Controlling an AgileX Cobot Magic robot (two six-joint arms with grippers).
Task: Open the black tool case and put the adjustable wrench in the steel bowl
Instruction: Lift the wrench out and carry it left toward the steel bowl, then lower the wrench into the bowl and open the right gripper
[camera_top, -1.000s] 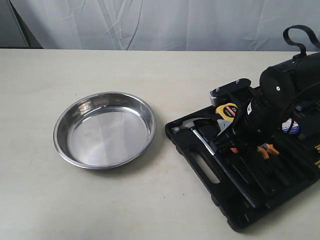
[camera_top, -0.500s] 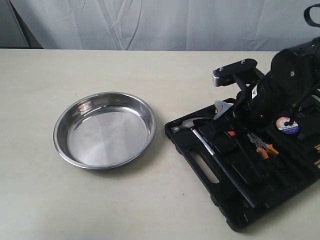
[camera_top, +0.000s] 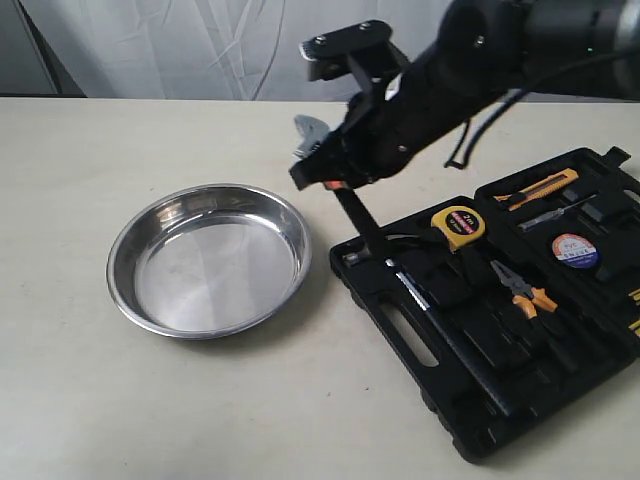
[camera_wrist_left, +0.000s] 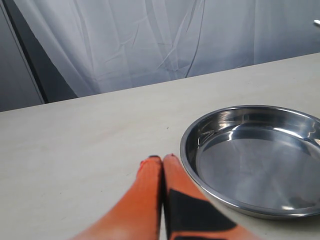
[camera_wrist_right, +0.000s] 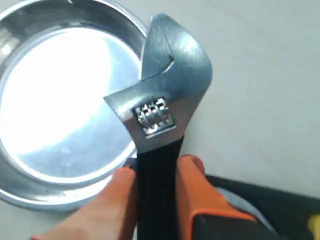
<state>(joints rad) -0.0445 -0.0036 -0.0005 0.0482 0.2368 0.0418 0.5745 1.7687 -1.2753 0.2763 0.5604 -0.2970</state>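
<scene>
Right gripper (camera_wrist_right: 156, 172) clamps adjustable wrench (camera_wrist_right: 161, 107) handle near steel bowl (camera_top: 118, 268) right rim; early release drops it outside.

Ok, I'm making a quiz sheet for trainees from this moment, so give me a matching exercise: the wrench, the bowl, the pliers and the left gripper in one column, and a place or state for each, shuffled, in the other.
Things:
1. wrench
2. bowl
3. pliers
4. left gripper

Places or states:
A. lying in the open case
B. shut, holding nothing
C. empty, on the table
D. clamped in the right gripper, up in the air

Pairs: 1-D, 2-C, 3-A, 4-B.
</scene>
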